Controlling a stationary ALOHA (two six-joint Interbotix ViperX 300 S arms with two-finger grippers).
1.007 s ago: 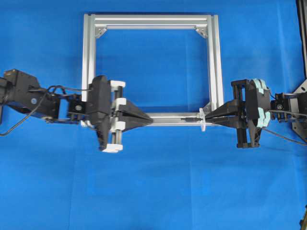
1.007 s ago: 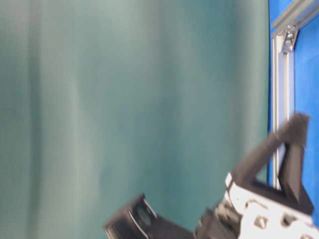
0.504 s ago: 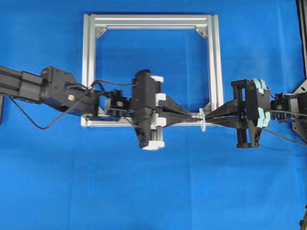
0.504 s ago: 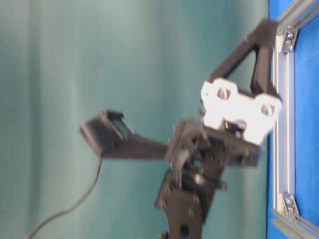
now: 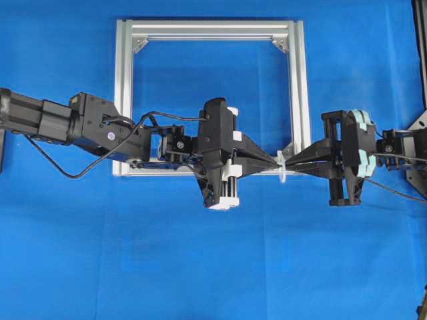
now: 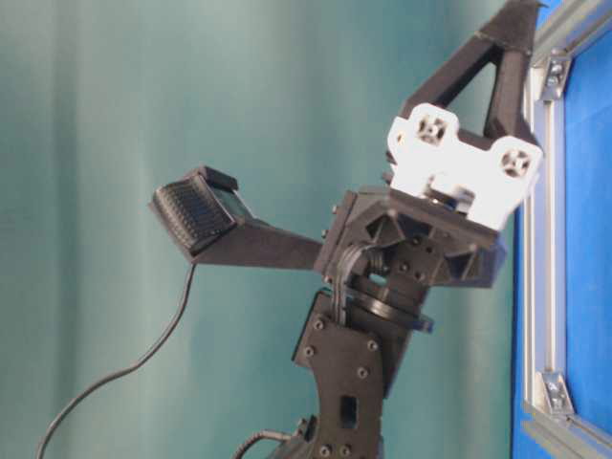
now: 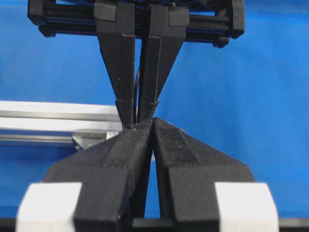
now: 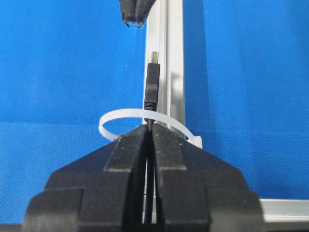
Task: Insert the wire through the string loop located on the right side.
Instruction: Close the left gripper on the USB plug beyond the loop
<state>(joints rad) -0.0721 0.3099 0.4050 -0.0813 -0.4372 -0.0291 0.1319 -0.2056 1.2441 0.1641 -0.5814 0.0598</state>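
Both pincers are meeting tip to tip. Right pincer (image 8: 149, 129) is clamping the wire (image 8: 151, 89), plug poking through the loop (image 8: 120, 117) just ahead. Left pincer (image 7: 153, 126) is pressed together, gripping nothing visible.

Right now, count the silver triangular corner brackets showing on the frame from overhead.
3: one inside the frame's far left corner, one inside the far right corner, one at the near right corner. The left arm covers the near left corner, so a fourth may be hidden.
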